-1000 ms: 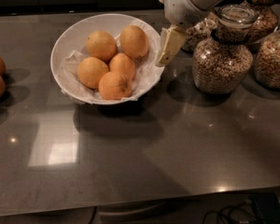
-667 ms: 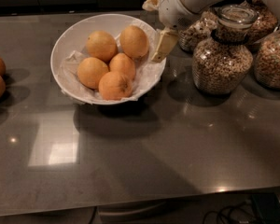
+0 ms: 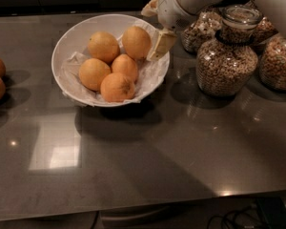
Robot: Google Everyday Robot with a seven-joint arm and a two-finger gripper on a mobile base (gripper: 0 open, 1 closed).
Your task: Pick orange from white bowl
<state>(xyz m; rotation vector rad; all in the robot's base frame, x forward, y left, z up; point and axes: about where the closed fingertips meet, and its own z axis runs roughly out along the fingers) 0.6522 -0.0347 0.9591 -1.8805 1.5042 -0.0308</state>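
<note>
Leftward the gripper (image 3: 156, 26) has slid to the white bowl's (image 3: 69, 36) right rim, jaws spread and empty just beside the orange (image 3: 136, 42), which lies far-right among four other oranges (image 3: 105, 68), so grasping and lifting seemingly remain.

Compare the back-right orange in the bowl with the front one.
The back-right orange is paler and egg-shaped; the front orange is deeper orange, rounder, dimpled. The back-right one sits beside the gripper at the white bowl's right rim; the front one lies apart from it. Both rest on paper.
</note>
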